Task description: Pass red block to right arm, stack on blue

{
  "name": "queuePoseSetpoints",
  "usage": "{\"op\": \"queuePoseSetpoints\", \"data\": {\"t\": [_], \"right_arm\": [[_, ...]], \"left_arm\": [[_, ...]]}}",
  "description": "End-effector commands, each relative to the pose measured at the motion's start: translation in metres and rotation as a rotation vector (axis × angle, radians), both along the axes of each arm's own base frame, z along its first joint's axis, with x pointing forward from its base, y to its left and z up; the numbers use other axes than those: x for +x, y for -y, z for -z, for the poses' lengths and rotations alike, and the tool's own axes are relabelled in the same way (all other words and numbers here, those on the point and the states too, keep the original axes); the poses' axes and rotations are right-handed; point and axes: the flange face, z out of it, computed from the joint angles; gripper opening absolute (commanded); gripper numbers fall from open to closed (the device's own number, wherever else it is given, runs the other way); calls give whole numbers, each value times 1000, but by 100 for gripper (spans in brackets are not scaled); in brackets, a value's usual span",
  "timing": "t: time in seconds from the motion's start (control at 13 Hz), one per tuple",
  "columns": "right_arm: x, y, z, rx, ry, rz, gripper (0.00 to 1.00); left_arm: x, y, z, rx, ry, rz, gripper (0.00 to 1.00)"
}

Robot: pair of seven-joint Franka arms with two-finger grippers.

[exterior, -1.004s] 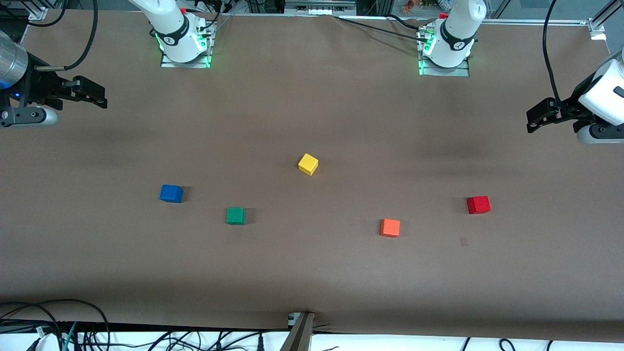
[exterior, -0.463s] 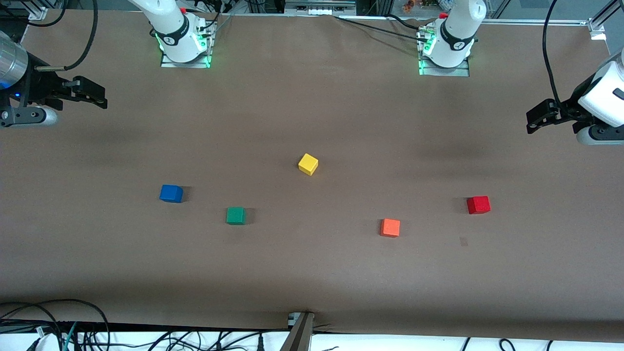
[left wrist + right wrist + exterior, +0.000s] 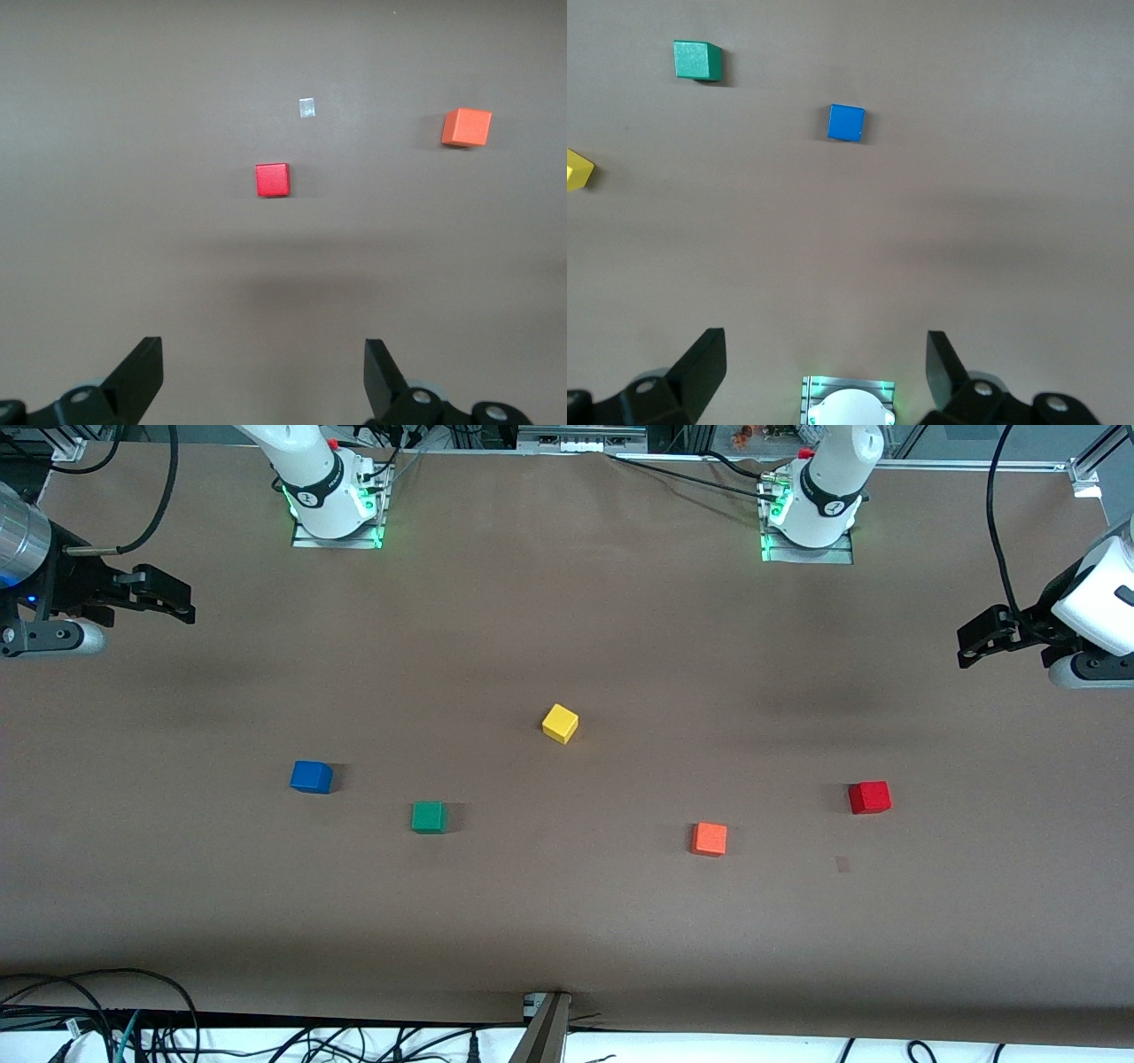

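The red block (image 3: 869, 797) lies on the brown table toward the left arm's end; in the left wrist view (image 3: 273, 180) it sits apart from the fingers. The blue block (image 3: 310, 777) lies toward the right arm's end and also shows in the right wrist view (image 3: 846, 123). My left gripper (image 3: 970, 645) hangs open and empty in the air over the left arm's end of the table, its fingers spread wide (image 3: 263, 372). My right gripper (image 3: 182, 600) hangs open and empty over the right arm's end (image 3: 824, 363).
An orange block (image 3: 709, 839) lies beside the red one, nearer the table's middle. A green block (image 3: 429, 817) lies beside the blue one. A yellow block (image 3: 560, 723) sits mid-table. A small grey tape mark (image 3: 842, 864) is near the red block. Cables run along the front edge.
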Motion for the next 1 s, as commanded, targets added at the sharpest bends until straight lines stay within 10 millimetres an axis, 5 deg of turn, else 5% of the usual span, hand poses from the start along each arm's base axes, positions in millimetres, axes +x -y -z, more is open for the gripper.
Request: {"op": "queuePoseSetpoints", "data": {"t": [0.0,0.39,0.54,0.69,0.93], "right_arm": [[2,6,-1,16,2,3,100],[2,10,-1,14,4,10,100],[2,10,-1,11,4,10,100],[2,10,-1,11,4,11,100],[3,8,-2,18,18,9,100]], "left_arm": [[-1,-2,-1,-10,5,4,100],[-1,-4,-2,-6,5,1,100],[2,-9,19,79,-79,12,100],[-5,-15,-8,86,-56,-6,100],[-12,12,-2,256,-133,51,100]]}}
